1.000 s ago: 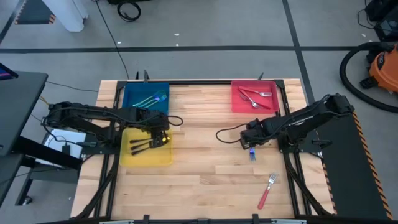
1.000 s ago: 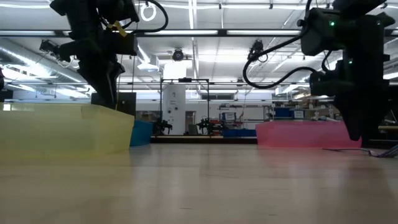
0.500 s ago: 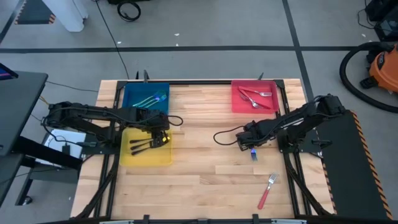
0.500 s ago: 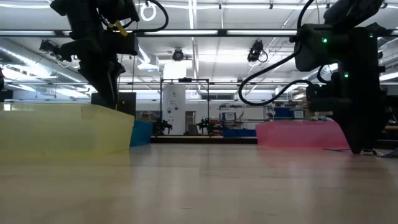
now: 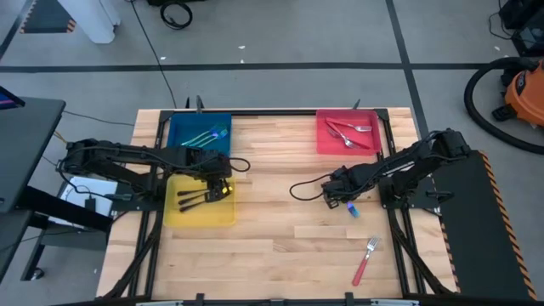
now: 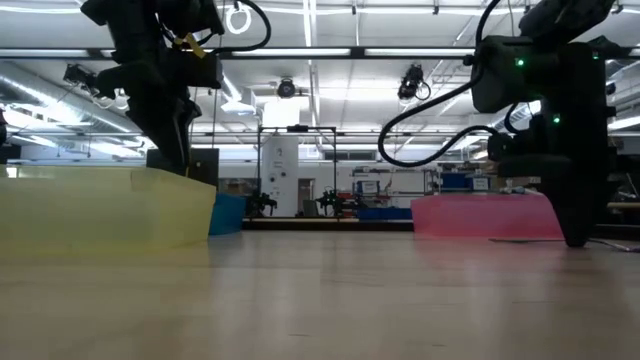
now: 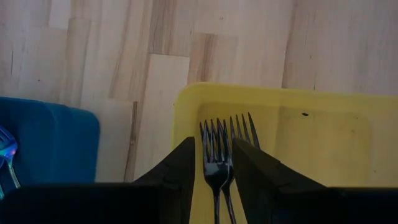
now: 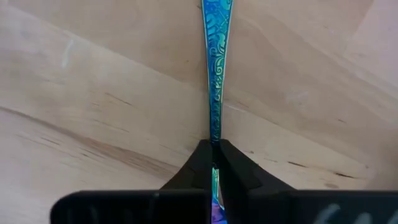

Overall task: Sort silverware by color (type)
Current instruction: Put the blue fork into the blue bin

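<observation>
The blue-handled utensil (image 8: 216, 68) lies flat on the wooden counter (image 5: 280, 221) right of centre, between the red tray (image 5: 323, 140) and the red-handled fork (image 5: 364, 261). In the right wrist view its patterned handle runs straight out ahead, its near end caught between the two fingers, so its long axis lines up with the reach of the right pincer (image 8: 212, 163), which we see closed on that end. From above only a small blue tip (image 5: 352, 208) shows beside the pincer; which end carries tines we cannot tell.

We judge its home to be the blue tray (image 5: 177, 127), far across the counter at the back left, where teal pieces already lie. The right arm is the nearer by far.

The left pincer (image 7: 211, 168) waits open over the yellow tray (image 7: 323, 124), its fingers either side of the black forks (image 7: 219, 155) without touching them.
</observation>
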### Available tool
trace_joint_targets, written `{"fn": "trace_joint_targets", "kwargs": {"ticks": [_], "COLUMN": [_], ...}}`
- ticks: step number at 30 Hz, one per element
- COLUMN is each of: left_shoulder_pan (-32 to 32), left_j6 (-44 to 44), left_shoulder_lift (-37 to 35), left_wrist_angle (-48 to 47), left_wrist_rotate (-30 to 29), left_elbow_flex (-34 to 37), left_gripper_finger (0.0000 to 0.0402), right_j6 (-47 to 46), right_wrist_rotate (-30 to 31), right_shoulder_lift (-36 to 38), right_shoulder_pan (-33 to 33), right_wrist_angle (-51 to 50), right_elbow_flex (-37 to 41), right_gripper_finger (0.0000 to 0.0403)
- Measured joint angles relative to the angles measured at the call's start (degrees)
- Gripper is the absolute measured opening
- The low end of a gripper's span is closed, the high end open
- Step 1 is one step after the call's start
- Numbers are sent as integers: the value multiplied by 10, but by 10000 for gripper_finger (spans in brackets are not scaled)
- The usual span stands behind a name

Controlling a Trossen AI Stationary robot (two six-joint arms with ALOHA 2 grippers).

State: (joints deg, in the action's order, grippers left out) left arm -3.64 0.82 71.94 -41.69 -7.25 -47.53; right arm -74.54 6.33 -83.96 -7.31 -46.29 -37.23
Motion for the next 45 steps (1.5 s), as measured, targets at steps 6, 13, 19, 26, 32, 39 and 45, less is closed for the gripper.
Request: {"fn": "trace_joint_targets", "kwargs": {"ticks": [6, 13, 19, 26, 32, 39, 45], "left_shoulder_pan": [0, 0, 0, 0, 2, 2, -9], "left_j6": [15, 15, 15, 30, 30, 63, 93], "left_shoulder_lift": [0, 0, 0, 0, 0, 1, 1], "left_wrist_angle": [0, 22, 95, 193, 242, 356, 425], "left_wrist_rotate": [0, 0, 0, 0, 0, 0, -1], "left_elbow_flex": [0, 0, 0, 0, 0, 0, 0], "left_gripper_finger": [107, 107, 107, 107, 107, 107, 107], "right_j6": [23, 74, 131, 218, 312, 450, 587], "right_wrist_rotate": [2, 27, 54, 131, 193, 230, 271], "right_shoulder_lift": [0, 6, 6, 6, 7, 7, 7], "right_shoulder_pan": [0, 1, 1, 1, 0, 1, 1], "right_wrist_angle": [-2, -12, 0, 17, 91, 197, 285], "right_elbow_flex": [-1, -28, -70, -144, -191, -232, -269], "right_gripper_finger": [14, 12, 12, 12, 12, 12, 13]}}
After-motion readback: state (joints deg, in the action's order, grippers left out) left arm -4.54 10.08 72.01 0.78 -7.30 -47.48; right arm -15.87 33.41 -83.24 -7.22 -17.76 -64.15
